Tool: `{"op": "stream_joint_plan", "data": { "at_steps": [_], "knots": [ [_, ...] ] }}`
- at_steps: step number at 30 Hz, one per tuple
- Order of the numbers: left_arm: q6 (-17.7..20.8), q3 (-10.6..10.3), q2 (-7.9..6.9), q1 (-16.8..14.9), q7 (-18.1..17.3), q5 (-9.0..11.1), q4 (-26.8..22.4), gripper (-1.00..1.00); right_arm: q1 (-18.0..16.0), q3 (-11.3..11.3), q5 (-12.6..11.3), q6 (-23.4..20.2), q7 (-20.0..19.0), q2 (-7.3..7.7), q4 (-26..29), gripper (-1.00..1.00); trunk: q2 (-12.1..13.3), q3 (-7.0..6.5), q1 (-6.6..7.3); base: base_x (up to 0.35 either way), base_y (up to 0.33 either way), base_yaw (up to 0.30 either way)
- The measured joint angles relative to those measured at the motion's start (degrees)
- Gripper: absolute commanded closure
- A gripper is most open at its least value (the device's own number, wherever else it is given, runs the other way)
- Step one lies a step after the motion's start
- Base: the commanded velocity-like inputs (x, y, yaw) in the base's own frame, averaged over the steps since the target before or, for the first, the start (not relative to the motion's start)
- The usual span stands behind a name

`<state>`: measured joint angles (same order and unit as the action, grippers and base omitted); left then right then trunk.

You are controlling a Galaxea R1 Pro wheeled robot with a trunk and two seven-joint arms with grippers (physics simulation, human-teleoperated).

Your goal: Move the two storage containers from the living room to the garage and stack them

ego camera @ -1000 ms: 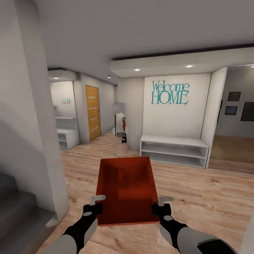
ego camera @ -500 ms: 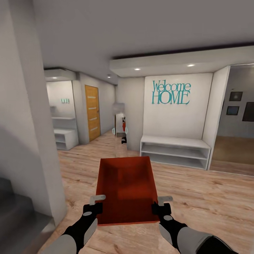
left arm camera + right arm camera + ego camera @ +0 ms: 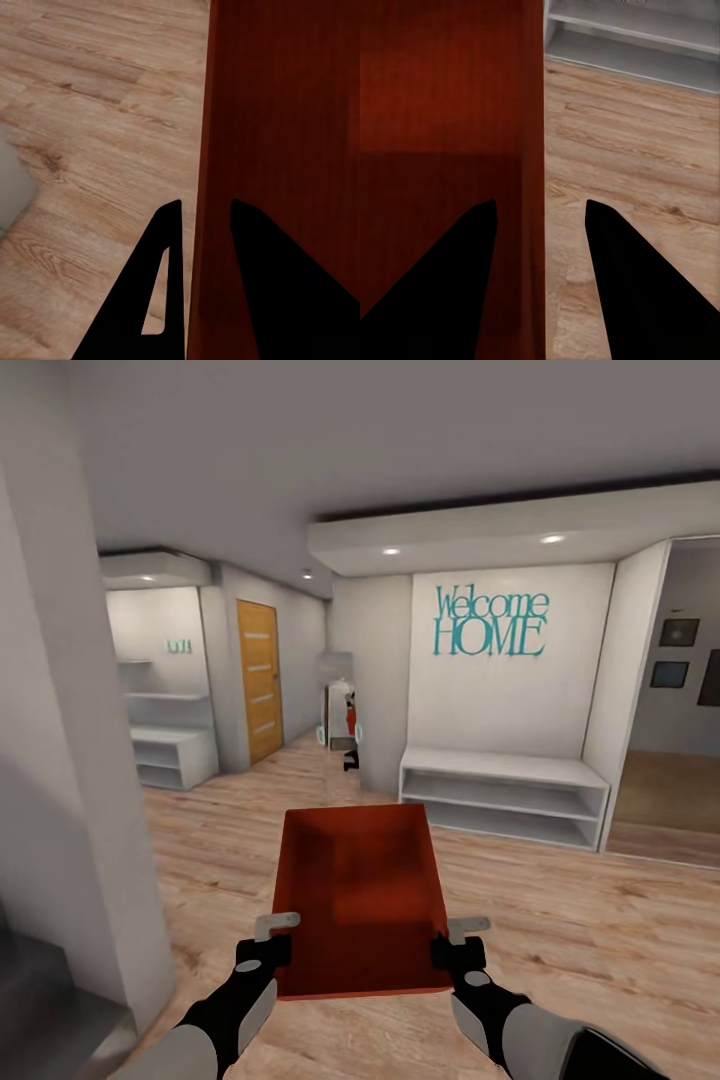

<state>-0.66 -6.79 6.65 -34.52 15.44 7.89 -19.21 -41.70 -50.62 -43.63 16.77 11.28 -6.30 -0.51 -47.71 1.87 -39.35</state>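
Over wood floor (image 3: 560, 920): storage container (image 3: 360, 890) empty, left tool (image 3: 266, 938) and right tool (image 3: 462, 937) clamping its walls.

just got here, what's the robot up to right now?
It is carrying one orange-red storage container in front of it with both arms. The left gripper pinches the left side wall and the right gripper the right one, a finger on either side of each wall. It is in a hallway with wood-plank flooring, facing a white bench shelf under a "Welcome HOME" sign.

One orange-red rectangular topless box (image 3: 362, 895), two black grippers, one orange wooden door (image 3: 259, 679), two white low shelf units.
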Motion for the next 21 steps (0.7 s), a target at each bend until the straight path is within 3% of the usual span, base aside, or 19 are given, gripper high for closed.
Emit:
{"op": "stream_joint_plan", "data": {
  "at_steps": [8, 11, 12, 13, 21],
  "knots": [
    [0.0, 0.1, 0.01, 0.0, 0.0, 0.0, 0.0, 1.00, 0.0, -8.9, -8.9, -0.1, 0.0, -0.02, 0.0, 1.00, 0.0, 0.00, 0.00, 0.321, 0.000, 0.000],
    [0.0, 0.0, -0.06, 0.0, 0.0, 0.2, 0.1, 1.00, 0.0, 28.4, 28.7, -0.1, 0.3, 0.00, 0.1, 1.00, 0.0, 0.00, 0.00, 0.321, 0.000, 0.000],
    [0.0, 0.0, -0.08, 0.0, 0.0, 0.3, 0.1, 1.00, 0.0, 39.1, 39.1, -0.2, 0.3, 0.03, 0.1, 1.00, 0.0, 0.00, 0.00, 0.321, 0.000, 0.000],
    [0.0, -0.1, -0.08, 0.0, 0.0, 0.3, 0.1, 1.00, 0.0, 39.9, 39.9, -0.1, 0.4, 0.03, 0.1, 1.00, 0.0, 0.00, 0.00, 0.321, 0.000, 0.000],
    [0.0, -0.1, -0.09, 0.0, 0.0, 0.3, 0.1, 1.00, 0.0, 40.0, 40.0, -0.1, 0.4, 0.03, 0.1, 1.00, 0.0, 0.00, 0.00, 0.321, 0.000, 0.000]
  ]
}}
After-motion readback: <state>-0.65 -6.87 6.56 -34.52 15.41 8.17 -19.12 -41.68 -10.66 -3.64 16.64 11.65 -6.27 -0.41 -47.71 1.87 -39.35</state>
